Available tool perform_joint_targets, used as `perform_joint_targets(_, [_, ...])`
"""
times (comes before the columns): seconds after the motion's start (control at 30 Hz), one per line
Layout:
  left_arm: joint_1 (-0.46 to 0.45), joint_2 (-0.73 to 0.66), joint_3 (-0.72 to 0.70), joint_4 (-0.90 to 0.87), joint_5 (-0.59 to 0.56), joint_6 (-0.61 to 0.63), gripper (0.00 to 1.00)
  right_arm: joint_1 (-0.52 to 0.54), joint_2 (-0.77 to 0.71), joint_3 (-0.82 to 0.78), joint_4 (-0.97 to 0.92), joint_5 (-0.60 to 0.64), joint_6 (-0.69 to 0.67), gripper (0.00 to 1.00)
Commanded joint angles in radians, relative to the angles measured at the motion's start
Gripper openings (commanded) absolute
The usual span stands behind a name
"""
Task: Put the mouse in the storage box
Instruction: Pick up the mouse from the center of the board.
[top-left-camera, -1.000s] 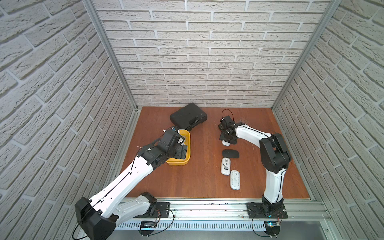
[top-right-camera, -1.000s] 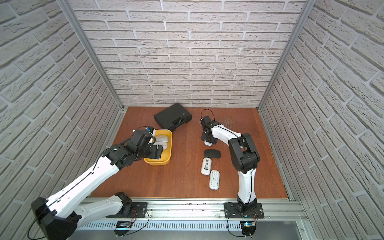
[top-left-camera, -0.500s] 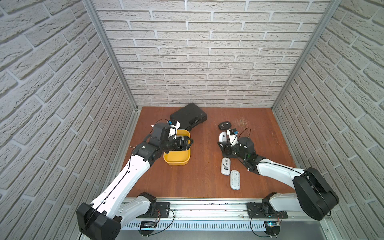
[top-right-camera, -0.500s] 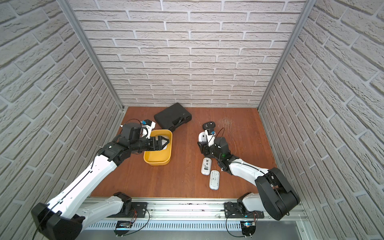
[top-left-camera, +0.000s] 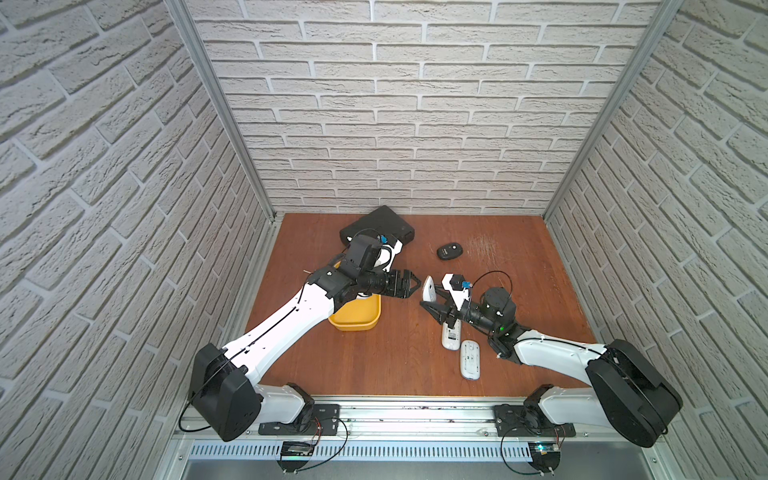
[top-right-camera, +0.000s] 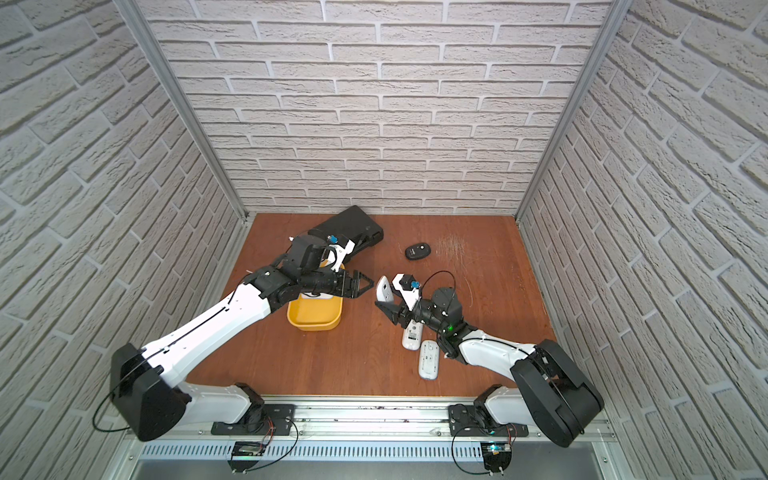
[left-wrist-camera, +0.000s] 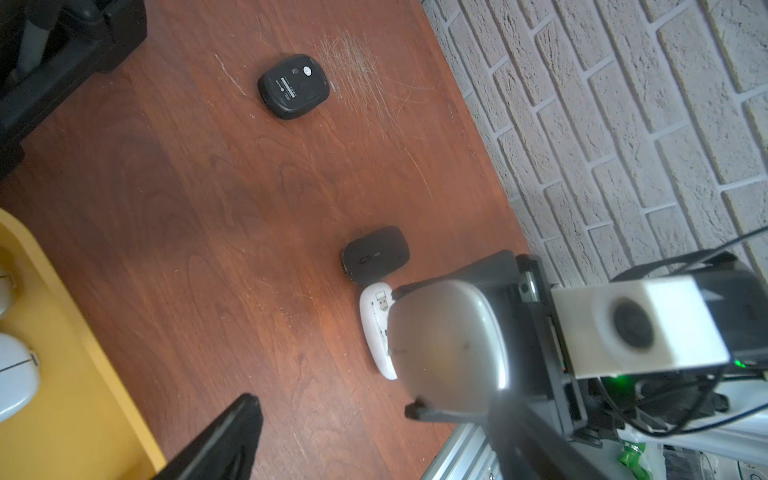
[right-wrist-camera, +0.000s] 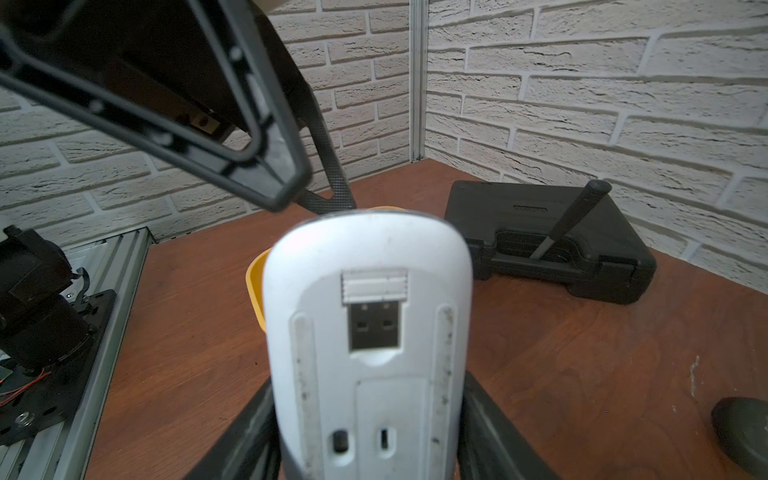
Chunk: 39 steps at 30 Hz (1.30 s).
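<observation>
Inside the storage box (top-left-camera: 355, 321), mice (left-wrist-camera: 16, 374); just behind it, hard case (top-left-camera: 376, 226). Right of the box, raised mouse (top-left-camera: 429, 289) in the right gripper (top-left-camera: 432, 299); farther back, lone mouse (top-left-camera: 449, 251); nearer the front, pair of mice (top-left-camera: 451, 338) on the surface (top-left-camera: 374, 365).

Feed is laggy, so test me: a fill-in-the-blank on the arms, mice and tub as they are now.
The right end effector is shut on a white plastic computer mouse lifted off the wooden table; the left end effector is ___.
The rectangular plastic storage tub partly under the left arm is ___.
The black oval mouse near the back wall lies ___ down.
Missing: open; yellow; upside.
</observation>
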Motion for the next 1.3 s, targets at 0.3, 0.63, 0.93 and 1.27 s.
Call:
perform_joint_targets(0.3, [-0.092,0.094,0.054,0.075,-0.034,-0.012,0.84,0.013,0.022,0.037,0.039,-0.019,-0.037,0.46])
perform_joint_targets(0.63, [-0.131,0.188,0.128,0.016,-0.082,-0.031,0.65,0.019,0.019,0.051,-0.006,-0.013,-0.061,0.45])
perform_joint_targets(0.93, [-0.14,0.195,0.136,-0.013,-0.098,-0.036,0.38,0.022,0.028,0.057,-0.019,-0.006,-0.062,0.44])
perform_joint_targets(1.27, [-0.14,0.192,0.14,-0.022,-0.108,-0.04,0.0,0.024,0.029,0.063,-0.041,0.001,-0.057,0.47])
